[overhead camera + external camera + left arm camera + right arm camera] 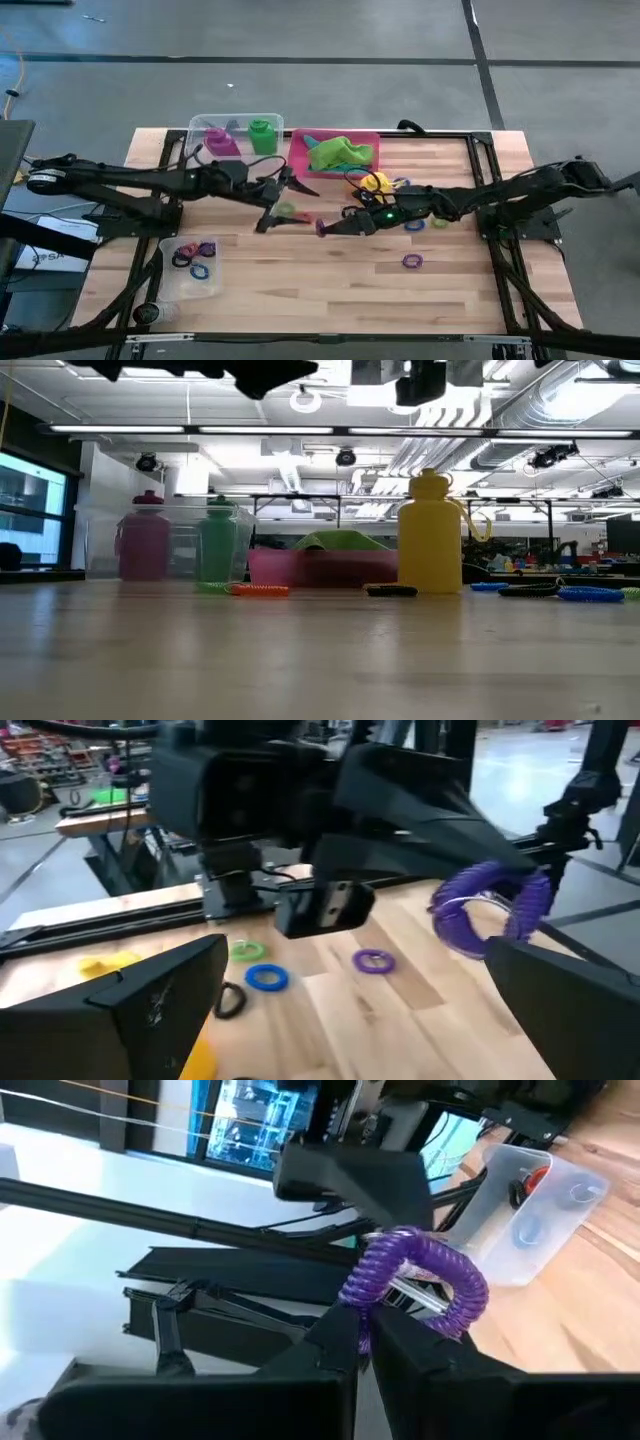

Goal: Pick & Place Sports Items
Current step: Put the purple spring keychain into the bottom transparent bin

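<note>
My right gripper (328, 228) reaches in from the table's right, above mid-table, and is shut on a purple coiled ring (420, 1280). My left gripper (285, 203) comes from the left and stands open just short of that ring (490, 905), its fingers (150, 1000) wide apart, with no touch that I can see. A yellow bottle (430, 535) stands upright on the table. Purple (145, 540) and green (217, 540) bottles stand in the far clear tub (235, 122). A green cloth (340, 152) lies in the pink tray (300, 165). My right gripper pinches the purple ring's coil at its near side (362, 1312) between its two fingertips. The fingers come level from the table's right. The rest of the loop sticks out beyond the fingertips, lifted clear of the table.
A second clear tub (190, 285) at the near left holds several rings. Loose rings lie on the wood: green (285, 210), blue (415, 225), purple (412, 262). Bare wood lies along the near edge between the two arms' frames.
</note>
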Controlling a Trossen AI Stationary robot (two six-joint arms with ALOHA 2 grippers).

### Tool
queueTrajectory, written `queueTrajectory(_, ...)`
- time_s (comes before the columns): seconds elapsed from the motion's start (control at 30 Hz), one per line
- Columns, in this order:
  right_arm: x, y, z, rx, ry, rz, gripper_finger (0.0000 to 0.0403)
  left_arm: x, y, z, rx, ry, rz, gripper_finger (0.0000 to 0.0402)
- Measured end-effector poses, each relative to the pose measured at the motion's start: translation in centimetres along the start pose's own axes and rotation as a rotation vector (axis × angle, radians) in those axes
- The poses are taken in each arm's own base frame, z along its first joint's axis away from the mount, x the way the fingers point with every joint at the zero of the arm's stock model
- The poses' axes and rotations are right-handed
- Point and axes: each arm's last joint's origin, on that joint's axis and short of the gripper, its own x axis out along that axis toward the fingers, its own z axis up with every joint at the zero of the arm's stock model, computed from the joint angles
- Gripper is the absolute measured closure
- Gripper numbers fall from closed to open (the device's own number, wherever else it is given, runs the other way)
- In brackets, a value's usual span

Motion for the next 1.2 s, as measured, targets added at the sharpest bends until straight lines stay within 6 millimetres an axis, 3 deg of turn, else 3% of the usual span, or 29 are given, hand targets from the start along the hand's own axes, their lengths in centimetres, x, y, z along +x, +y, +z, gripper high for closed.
queueTrajectory(0.67, 0.0, 0.0, 0.0, 0.0, 0.003, 0.001, 0.0403, 0.8, -1.2, 0.1, 0.006, -0.007, 0.018, 0.0042)
queueTrajectory(1.2, 0.0, 0.0, 0.0, -0.006, 0.0, -0.003, 0.0403, 1.5, -1.6, -0.1, -0.122, -0.048, -0.157, 0.0042)
